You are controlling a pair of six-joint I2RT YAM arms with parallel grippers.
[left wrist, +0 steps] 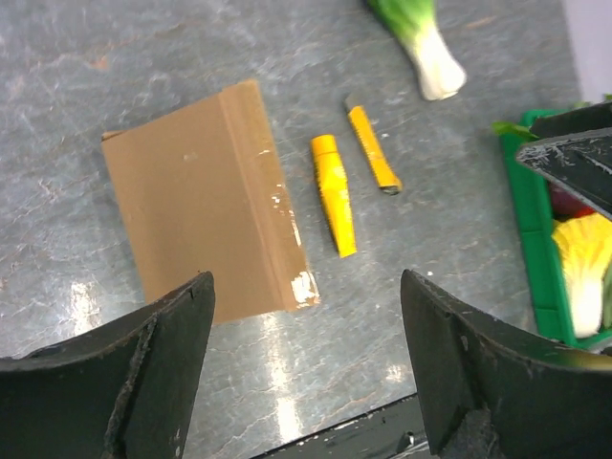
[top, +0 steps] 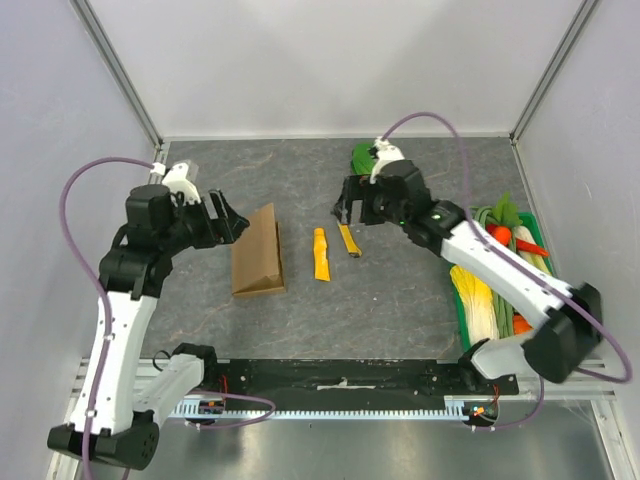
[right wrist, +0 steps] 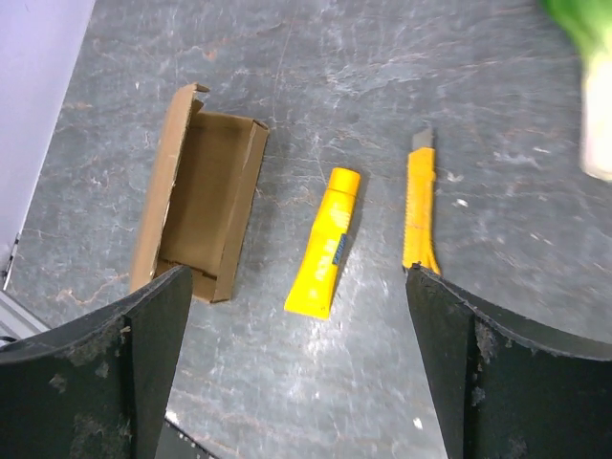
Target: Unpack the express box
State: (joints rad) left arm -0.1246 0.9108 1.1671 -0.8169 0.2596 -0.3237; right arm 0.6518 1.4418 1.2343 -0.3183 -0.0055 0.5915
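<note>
The express box (top: 258,255), plain brown cardboard, lies on the grey table left of centre with its lid propped up; the right wrist view shows the box (right wrist: 196,196) open and its inside bare. The box (left wrist: 206,206) also shows from its closed side. A yellow tube (top: 320,254) and a yellow utility knife (top: 349,240) lie just right of it. My left gripper (top: 233,222) hovers open at the box's upper left, holding nothing (left wrist: 306,316). Open and empty too, my right gripper (top: 350,213) hangs above the knife (right wrist: 419,206) and tube (right wrist: 325,244).
A green crate (top: 463,322) of vegetables stands at the right edge, its rim (left wrist: 529,229) also in the left wrist view. A bok choy (top: 362,156) lies at the back behind the right arm. The table's near edge has a black rail (top: 340,375).
</note>
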